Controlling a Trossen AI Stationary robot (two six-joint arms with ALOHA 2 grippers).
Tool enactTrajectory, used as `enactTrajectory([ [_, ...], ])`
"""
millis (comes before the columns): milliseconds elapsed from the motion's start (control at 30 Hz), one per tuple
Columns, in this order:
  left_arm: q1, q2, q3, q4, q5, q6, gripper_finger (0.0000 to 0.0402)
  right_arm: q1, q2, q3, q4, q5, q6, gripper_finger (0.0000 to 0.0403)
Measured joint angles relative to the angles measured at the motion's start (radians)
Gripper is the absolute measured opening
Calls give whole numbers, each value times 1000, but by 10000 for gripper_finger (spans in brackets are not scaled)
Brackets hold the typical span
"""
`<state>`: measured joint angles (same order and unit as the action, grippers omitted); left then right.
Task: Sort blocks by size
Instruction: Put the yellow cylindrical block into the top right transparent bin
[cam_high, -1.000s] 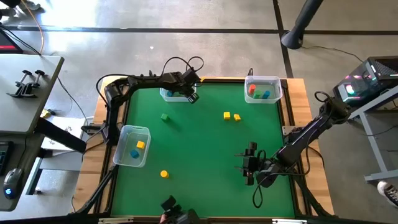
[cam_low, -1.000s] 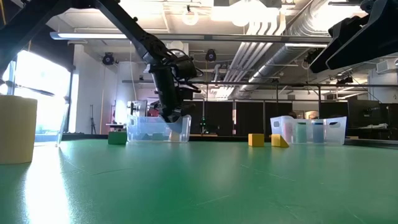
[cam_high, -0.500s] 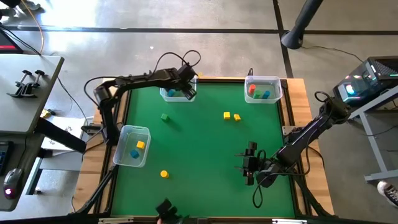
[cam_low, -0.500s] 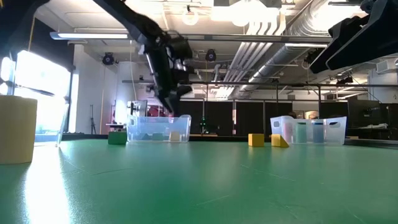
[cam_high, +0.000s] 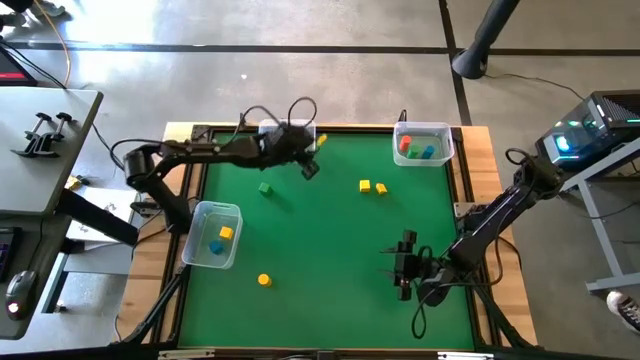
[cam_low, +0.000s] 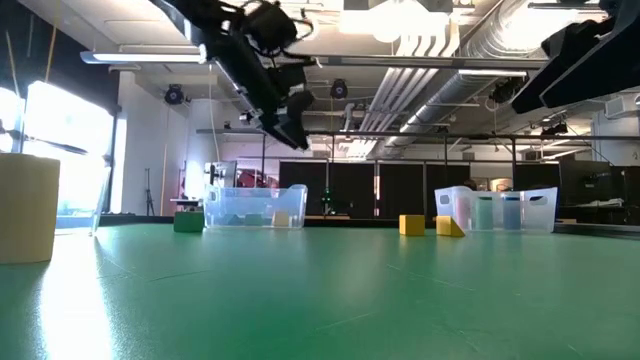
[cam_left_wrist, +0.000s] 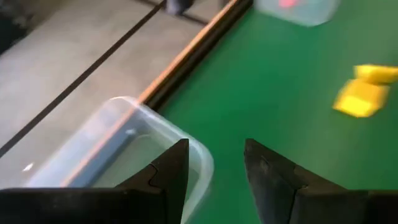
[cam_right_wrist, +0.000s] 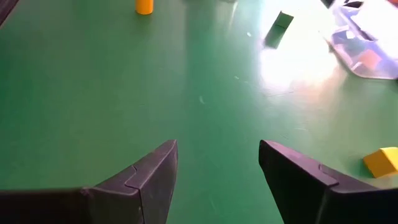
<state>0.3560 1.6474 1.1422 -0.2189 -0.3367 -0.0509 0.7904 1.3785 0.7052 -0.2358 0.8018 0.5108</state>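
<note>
The left gripper hangs open and empty above the far clear plastic bin. Two small yellow blocks and a green cube lie on the green table. The right gripper waits open, near right.

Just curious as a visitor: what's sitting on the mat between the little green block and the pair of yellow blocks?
Nothing: in the high view, only bare green mat lies between the green block and the yellow blocks.
</note>
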Motion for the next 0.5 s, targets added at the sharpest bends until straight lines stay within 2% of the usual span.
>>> enactTrajectory([
  [233,-136,-99,-133,203,-30,-16,142,15,0,0,-18,45,42,227],
  [500,-300,-105,-149,262,-101,-19,142,15,0,0,-17,61,62,227],
])
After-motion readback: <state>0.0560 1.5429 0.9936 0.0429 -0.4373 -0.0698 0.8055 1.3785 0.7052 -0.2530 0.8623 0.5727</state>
